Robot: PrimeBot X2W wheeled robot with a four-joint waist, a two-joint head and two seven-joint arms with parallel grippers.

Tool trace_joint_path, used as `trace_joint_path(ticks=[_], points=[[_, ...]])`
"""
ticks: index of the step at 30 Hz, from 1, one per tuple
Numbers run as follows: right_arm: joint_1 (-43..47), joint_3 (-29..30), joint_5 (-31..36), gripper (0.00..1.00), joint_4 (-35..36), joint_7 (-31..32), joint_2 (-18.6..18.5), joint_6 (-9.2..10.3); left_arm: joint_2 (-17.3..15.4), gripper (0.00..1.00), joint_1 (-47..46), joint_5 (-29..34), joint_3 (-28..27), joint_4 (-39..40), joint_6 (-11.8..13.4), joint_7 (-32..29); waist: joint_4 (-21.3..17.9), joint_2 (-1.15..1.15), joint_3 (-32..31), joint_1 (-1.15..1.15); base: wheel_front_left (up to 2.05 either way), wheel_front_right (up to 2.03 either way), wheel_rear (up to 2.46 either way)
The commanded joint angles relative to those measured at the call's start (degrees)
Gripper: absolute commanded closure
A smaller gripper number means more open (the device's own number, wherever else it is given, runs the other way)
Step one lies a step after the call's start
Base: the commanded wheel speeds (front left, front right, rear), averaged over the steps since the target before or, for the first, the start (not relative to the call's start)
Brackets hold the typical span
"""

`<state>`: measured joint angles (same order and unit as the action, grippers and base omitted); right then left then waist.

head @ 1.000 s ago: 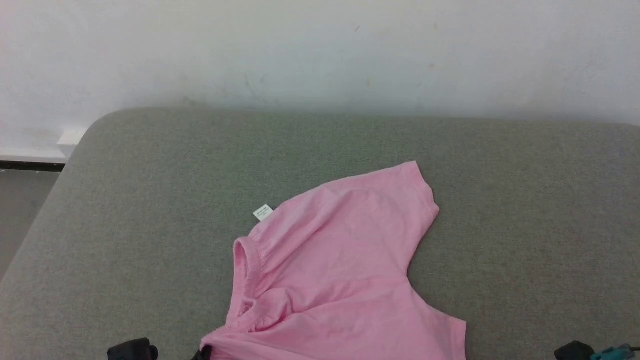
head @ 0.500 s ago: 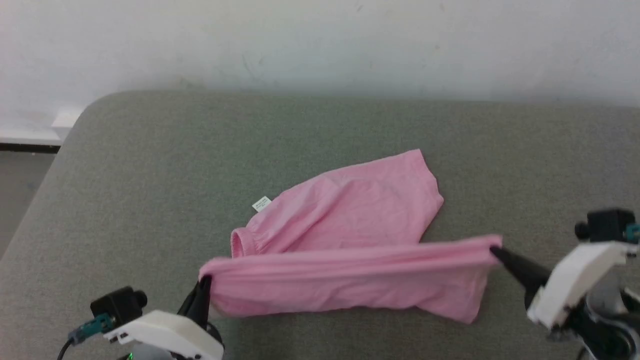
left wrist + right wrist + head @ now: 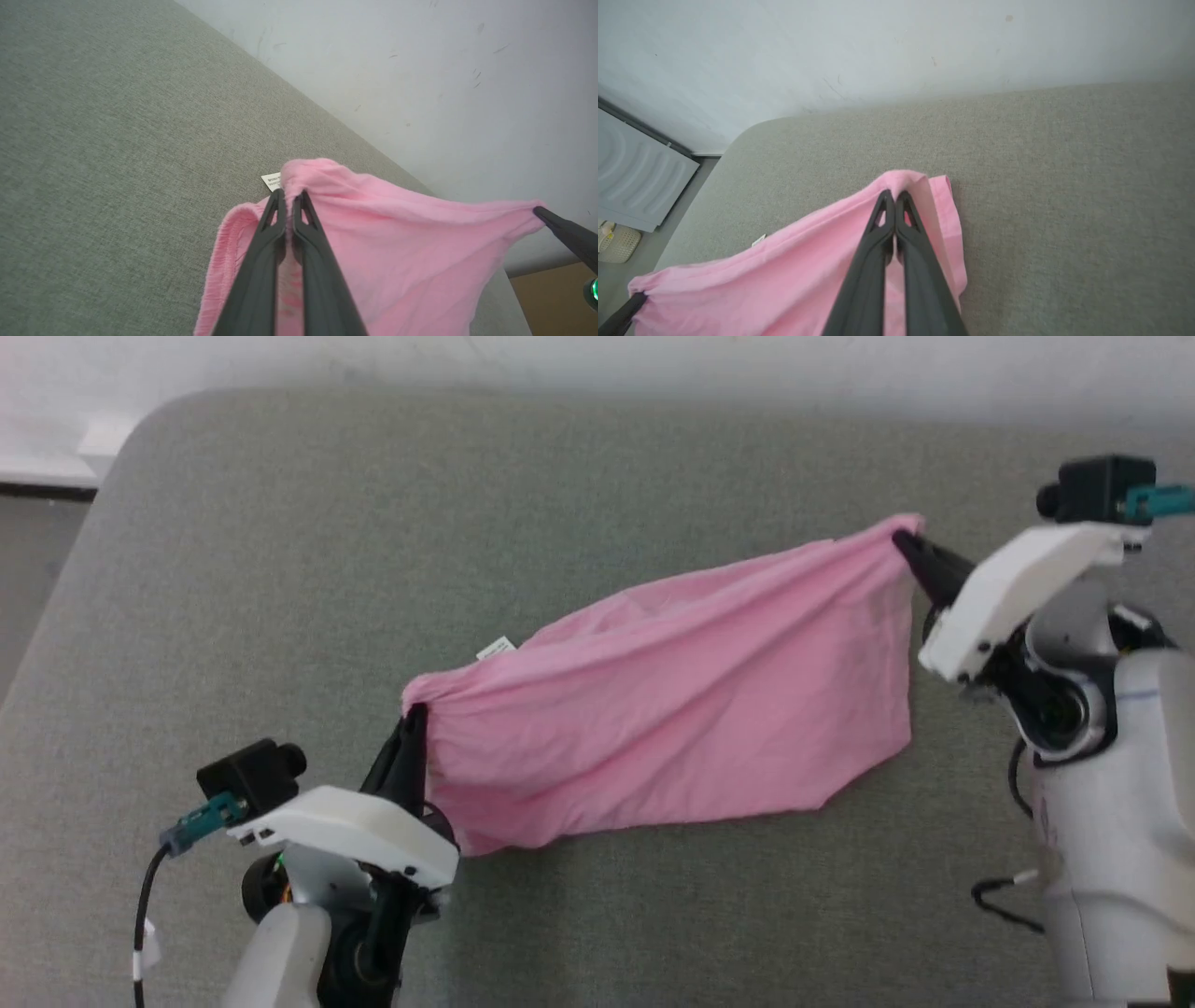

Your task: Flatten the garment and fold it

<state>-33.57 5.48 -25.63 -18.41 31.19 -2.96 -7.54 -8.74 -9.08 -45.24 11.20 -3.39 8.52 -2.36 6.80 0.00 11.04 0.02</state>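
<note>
Gripping the garment (image 3: 672,709) at both ends and holding it stretched as a long pink band across the middle of the grey fabric surface (image 3: 280,523). Clenched with the left pincer (image 3: 414,714) on a bunched corner next to the gathered waistband (image 3: 218,261), toward the near left of the head view, long dark fingers (image 3: 259,261) pressed together with pink cloth pinched between them. Clamped likewise with the right pincer (image 3: 901,537) on the opposite corner, farther back and to the right, fingers closed on a fold of hem. Drawn taut along the top edge, sloping up from the left grip to the right; sagging in soft creases below, with the lower edge resting on or just over the surface, hard to tell which. Showing a small white tag (image 3: 496,648) just behind the left grip. Backed by a pale scuffed wall (image 3: 420,70) beyond the far edge.
</note>
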Motion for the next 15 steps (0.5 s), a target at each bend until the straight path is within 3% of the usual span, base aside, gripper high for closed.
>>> trace_joint_path(ticks=[1, 15], points=[[-2.2, -0.1, 0.8, 1.00, -1.7, -1.1, 0.0, 0.05, 0.4, 1.00, -1.5, 0.6, 0.3, -0.7, -0.6, 0.4, 2.1, 0.00, 4.0, -0.02, 0.00, 0.00, 0.00], [-16.8, 2.4, 10.8, 1.00, -20.8, -8.2, -0.4, 0.05, 2.5, 1.00, -8.9, 1.2, 1.7, -6.5, -1.6, 2.9, 4.3, 0.00, 11.3, -0.02, 0.00, 0.00, 0.00]])
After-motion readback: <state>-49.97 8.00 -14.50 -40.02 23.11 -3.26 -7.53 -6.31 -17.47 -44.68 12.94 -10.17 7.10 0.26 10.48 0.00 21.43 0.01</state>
